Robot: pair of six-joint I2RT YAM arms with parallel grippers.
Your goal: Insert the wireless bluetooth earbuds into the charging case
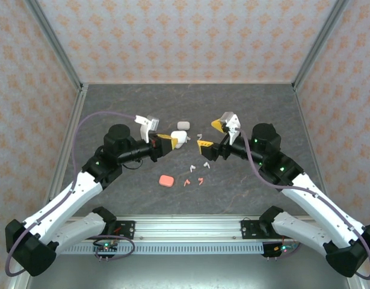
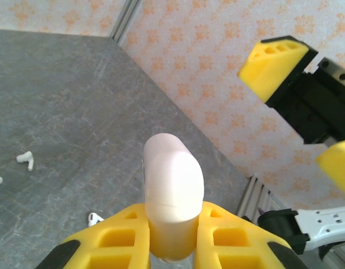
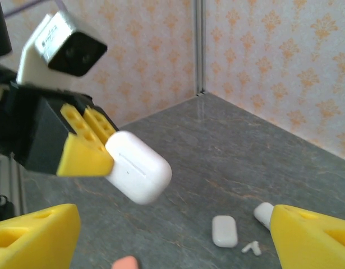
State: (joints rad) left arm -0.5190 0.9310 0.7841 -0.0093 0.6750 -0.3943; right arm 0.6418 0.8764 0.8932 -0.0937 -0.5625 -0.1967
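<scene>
Closest to my bases, nearer than the glossy white rounded plastic charging case that I take as my mark, a coral-pink rounded plastic case lies flat on the dark grey stone-patterned table, a little to the white case's left. Just right of that pink case, and also nearer than my mark, lie two coral-pink hook-shaped plastic earbuds side by side. A few white stemmed plastic earbuds are scattered loose on the table between them and the white case, to its right. None of the earbuds sits in any case.

My left gripper is clenched on the white case itself. Its yellow fingers press both sides of the case's lower end, and the rounded end sticks out past them, off the table. A thin seam line runs across the case's face.

My right gripper is to the right of the white case and points at it without touching. Its two yellow fingers are spread wide with nothing between them.

Beyond the white case a small pale rounded plastic case lies on the table.
</scene>
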